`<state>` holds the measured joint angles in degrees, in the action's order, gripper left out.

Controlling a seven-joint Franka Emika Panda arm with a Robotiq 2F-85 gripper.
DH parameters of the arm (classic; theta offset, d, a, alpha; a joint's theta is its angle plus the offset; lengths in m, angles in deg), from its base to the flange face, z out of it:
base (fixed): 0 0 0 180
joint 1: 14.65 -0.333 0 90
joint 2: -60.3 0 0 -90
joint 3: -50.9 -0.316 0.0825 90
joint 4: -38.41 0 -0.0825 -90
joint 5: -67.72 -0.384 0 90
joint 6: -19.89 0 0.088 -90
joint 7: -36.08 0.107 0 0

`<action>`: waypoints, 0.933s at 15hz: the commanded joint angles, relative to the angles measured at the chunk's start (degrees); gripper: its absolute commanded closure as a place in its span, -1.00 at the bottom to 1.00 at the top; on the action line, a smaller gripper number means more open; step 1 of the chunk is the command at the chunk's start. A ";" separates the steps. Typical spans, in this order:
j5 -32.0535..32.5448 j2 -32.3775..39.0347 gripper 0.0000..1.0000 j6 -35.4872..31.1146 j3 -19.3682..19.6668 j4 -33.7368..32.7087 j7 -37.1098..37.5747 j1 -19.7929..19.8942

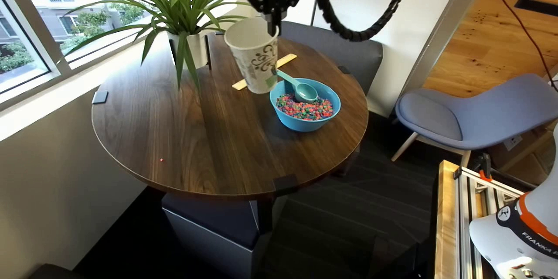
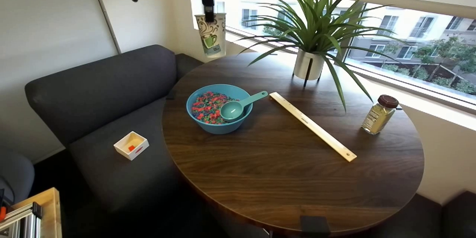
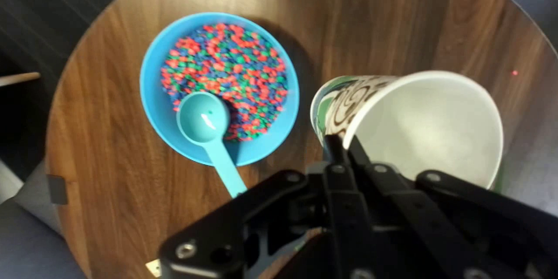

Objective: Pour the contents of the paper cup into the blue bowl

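Jaws tight on swirl-printed cup (image 1: 256, 59)

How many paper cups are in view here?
1: the white tapered paper cup with brown swirls, its wall pinched between the jaws, held above the round brown wooden table. No other shows in any view.

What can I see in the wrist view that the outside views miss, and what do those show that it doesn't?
Only the wrist view clearly shows both fingers side by side, pinching the rim of the paper cup. Only the exterior views show the window; a jar and small white box appear in an exterior view. All share the cup, the blue bowl, its coloured bits, a teal scoop and the wooden table.
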<state>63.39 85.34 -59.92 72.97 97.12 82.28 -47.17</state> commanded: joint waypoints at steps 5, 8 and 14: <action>-6.11 -1.23 0.98 -24.24 -0.42 12.80 -0.32 1.28; -5.14 -1.60 0.98 -29.96 -0.13 17.37 -0.02 0.81; -4.99 -4.97 0.98 -26.90 -13.05 23.21 2.44 10.76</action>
<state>58.16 84.74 -88.69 67.73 115.20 83.13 -42.16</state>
